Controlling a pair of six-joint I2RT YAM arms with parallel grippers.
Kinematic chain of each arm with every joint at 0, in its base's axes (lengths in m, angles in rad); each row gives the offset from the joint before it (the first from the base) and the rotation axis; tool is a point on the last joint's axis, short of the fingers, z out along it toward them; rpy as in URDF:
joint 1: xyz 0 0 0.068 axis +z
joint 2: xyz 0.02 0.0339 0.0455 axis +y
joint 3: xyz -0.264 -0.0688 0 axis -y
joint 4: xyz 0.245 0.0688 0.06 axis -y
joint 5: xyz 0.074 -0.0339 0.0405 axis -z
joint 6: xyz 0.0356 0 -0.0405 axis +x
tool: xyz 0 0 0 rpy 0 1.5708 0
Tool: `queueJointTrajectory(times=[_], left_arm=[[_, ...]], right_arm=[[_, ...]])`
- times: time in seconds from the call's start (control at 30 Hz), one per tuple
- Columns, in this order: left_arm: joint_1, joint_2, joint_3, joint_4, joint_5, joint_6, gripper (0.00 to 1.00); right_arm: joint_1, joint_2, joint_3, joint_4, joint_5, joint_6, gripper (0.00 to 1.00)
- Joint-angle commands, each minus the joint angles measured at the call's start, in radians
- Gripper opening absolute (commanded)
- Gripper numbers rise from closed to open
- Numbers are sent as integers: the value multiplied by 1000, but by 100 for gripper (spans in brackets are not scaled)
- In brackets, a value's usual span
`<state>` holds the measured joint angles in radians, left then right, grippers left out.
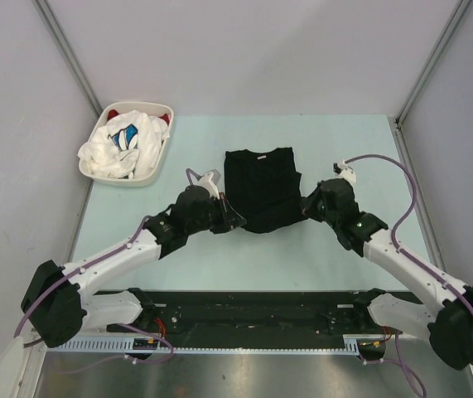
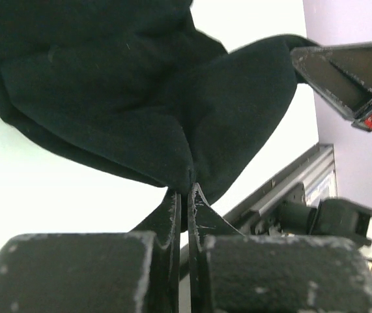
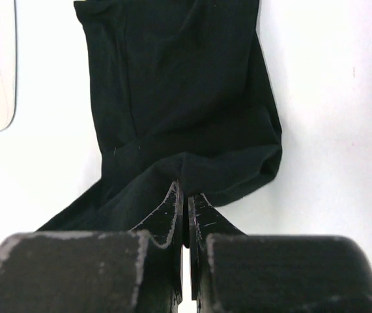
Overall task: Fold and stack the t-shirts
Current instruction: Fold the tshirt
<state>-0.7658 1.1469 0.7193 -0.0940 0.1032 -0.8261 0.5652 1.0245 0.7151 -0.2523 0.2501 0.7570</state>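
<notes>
The left gripper (image 2: 186, 188) is clamped on the near left corner of the black t-shirt (image 1: 259, 186) and the right gripper (image 3: 186, 189) on its near right corner, hem bunched at both (a paired hold judged to serve lifting the near edge toward the collar). The garment's near part is held up off the table, only its collar end lies flat, away from the arms, in the middle of the pale green table (image 1: 302, 257). White and red t-shirts (image 1: 124, 149) sit heaped in the basket (image 1: 128, 181) at the far left corner, grey walls (image 1: 261, 50) around.
</notes>
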Motion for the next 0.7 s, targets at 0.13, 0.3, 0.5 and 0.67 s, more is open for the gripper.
queueJointTrajectory(times=[0.13,0.3,0.5,0.67], left_arm=[[207,148,179,45,147,56,0],[267,306,308,39,234,65,0],[319,468,454,45,285,58,0],[355,573,577,27,305,65,0]], right_arm=[[-116,244,185,192,-163,-47,0],[-178,374,282,243,-239,-36,0],[-226,519,408,283,-291,-28,0],[-271,655,494,294,-344,-22,0]])
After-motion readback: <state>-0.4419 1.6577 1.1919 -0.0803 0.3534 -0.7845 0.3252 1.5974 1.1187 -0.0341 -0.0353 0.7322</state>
